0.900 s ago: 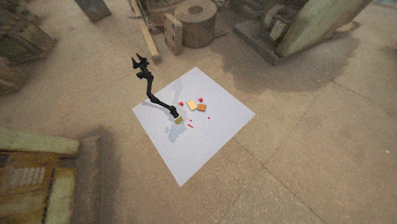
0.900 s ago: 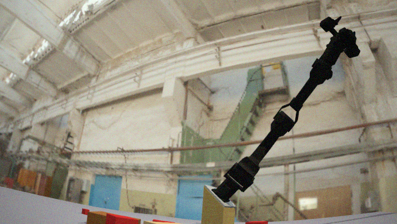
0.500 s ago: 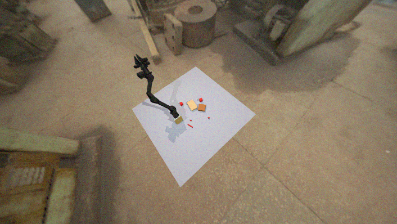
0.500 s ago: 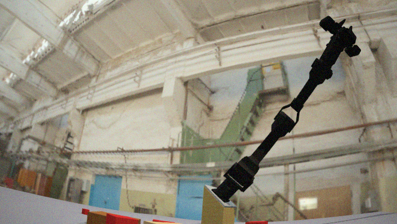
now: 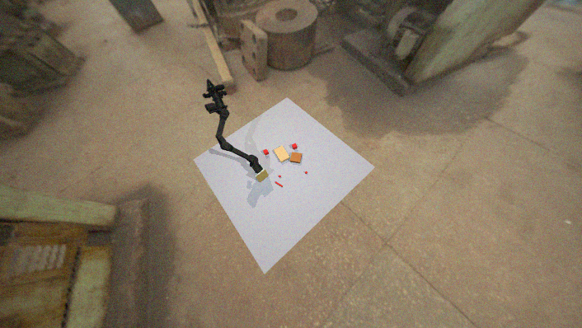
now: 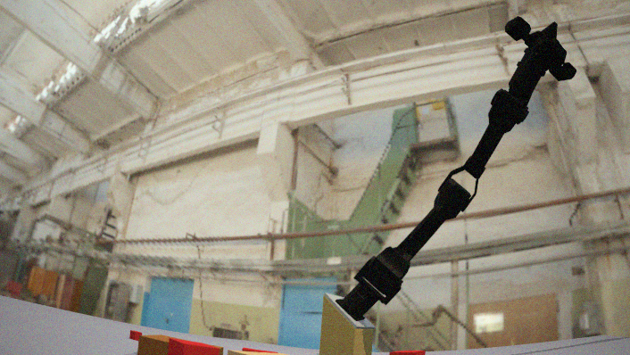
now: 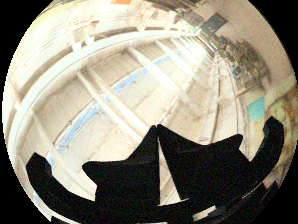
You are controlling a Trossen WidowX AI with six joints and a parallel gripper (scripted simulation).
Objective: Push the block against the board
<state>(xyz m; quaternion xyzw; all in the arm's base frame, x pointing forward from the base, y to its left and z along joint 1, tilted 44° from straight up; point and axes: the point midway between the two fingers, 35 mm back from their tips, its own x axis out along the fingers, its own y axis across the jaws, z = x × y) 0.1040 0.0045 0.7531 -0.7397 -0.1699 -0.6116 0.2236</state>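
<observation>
The square block (image 5: 296,157) (image 6: 152,344) is brown-orange and lies flat on the pale mat. The board (image 5: 281,153) (image 6: 250,353) is light tan and lies flat beside it, on the left in the top view. The block's side is turned at an angle to the board's long side, with a narrow wedge of space between them. Their near corners are very close; whether they touch I cannot tell. My gripper (image 5: 208,82) (image 6: 554,25) (image 7: 156,128) is shut and empty, raised high and far from both parts, its fingertips together in the wrist view.
Red cubes (image 5: 265,152) (image 5: 294,146) lie close to the board and block. Small red pieces (image 5: 279,176) (image 5: 306,172) and a thin red stick (image 5: 279,184) lie nearer the arm's olive base (image 5: 261,175) (image 6: 341,332). All are on the pale mat (image 5: 288,222).
</observation>
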